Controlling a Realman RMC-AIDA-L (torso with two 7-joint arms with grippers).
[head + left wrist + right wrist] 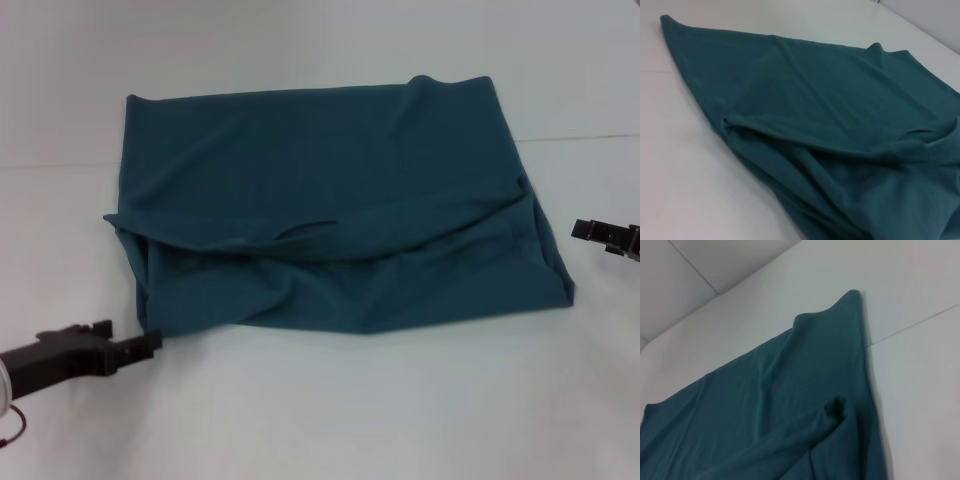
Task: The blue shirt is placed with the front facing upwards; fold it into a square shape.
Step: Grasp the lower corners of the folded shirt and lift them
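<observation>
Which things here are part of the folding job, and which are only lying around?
Part of the job:
- blue shirt, partly folded, plain side up
- left claw, at its near left corner
- right claw, beside its right edge

Only lying around:
- nothing; only the white table under it

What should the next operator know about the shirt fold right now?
Left end effector: low at the shirt's near-left corner, off the cloth, holding nothing.
Right end effector: by the shirt's right edge, apart from it, holding nothing.
Shirt: on the table, already folded over into a rough rectangle, plain side showing, no lettering in view.
Left: near flap is wrinkled and uneven, right side bunched; smooth it and fold into a square.
</observation>
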